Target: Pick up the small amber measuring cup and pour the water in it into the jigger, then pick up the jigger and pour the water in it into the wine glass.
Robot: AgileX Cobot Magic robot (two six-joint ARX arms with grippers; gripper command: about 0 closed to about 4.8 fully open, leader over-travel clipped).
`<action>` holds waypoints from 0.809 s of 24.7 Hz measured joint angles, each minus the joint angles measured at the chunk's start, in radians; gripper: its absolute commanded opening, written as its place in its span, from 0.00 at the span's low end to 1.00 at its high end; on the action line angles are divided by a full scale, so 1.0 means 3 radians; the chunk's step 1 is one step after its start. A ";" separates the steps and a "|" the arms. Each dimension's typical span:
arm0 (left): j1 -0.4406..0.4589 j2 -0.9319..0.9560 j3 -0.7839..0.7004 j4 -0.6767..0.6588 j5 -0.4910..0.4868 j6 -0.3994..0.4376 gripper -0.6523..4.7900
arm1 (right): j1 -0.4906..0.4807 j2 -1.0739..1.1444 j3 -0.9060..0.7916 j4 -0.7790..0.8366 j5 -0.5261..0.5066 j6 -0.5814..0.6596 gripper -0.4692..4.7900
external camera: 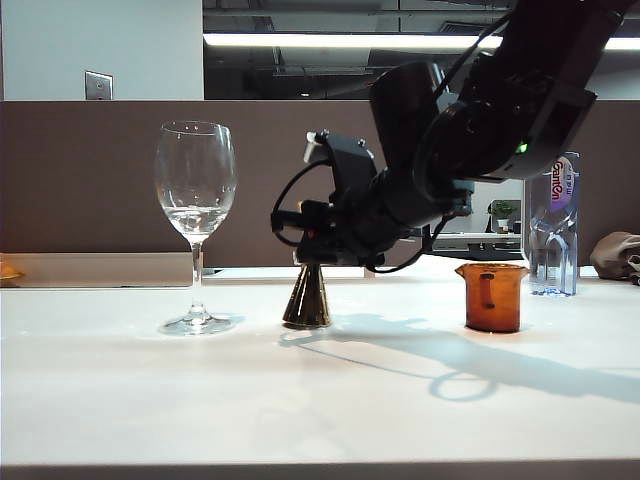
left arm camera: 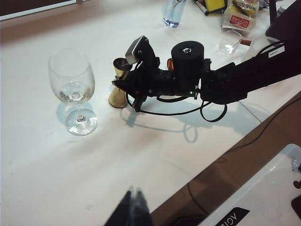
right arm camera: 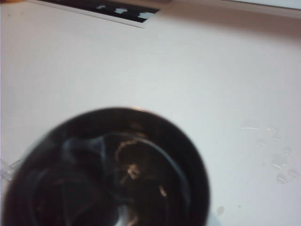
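While right pincer (left arm camera: 123, 81) seemingly grips jigger (external camera: 307, 298) | wine glass (external camera: 196, 215) beside | left pincer (left arm camera: 133, 207) unclear.

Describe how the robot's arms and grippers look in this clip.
The right arm is bulky matte black, with a green light, looping black cables and a white label. The right gripper is black with a grey block on top. The left gripper shows only dark fingertips.

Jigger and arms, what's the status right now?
Right gripper at jigger, jaws around its waist. Left gripper hangs apart. Wine glass holds water. Nothing blocking.
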 measured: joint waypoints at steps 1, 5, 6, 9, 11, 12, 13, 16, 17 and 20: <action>0.0000 0.0000 0.0000 0.0000 0.0000 0.0000 0.12 | 0.0000 0.0001 -0.0004 0.0000 -0.0003 0.0001 0.27; 0.0000 0.0001 0.0000 0.0000 0.0000 0.0000 0.12 | 0.0005 0.0005 -0.0005 0.0000 -0.0004 -0.0001 0.26; 0.0000 0.0001 0.0000 0.0000 0.0001 0.0000 0.12 | 0.0005 0.0005 -0.0005 0.0000 -0.0004 -0.0001 0.23; 0.0000 0.0001 0.0000 0.0000 0.0001 0.0000 0.12 | 0.0005 0.0005 -0.0004 0.0013 0.0008 0.0000 0.16; 0.0000 0.0001 0.0000 0.0000 0.0001 0.0000 0.12 | 0.0004 0.0004 -0.0004 0.0013 0.0006 -0.0003 0.16; 0.0000 0.0001 0.0000 0.0000 0.0001 0.0000 0.12 | 0.0004 0.0004 -0.0004 0.0013 0.0006 -0.0003 0.16; 0.0000 0.0001 0.0000 0.0000 0.0001 0.0000 0.12 | 0.0004 0.0004 -0.0004 0.0011 0.0005 -0.0006 0.16; 0.0000 0.0001 0.0000 0.0000 0.0001 0.0000 0.12 | 0.0008 0.0004 -0.0003 0.0003 0.0020 -0.0046 0.10; 0.0000 0.0001 0.0000 0.0000 0.0001 0.0000 0.12 | 0.0010 -0.0001 -0.0001 -0.0019 0.0032 -0.0066 0.09; 0.0000 0.0000 0.0000 0.0000 0.0000 0.0000 0.12 | 0.0018 -0.0017 0.0029 -0.0112 0.0066 -0.0084 0.09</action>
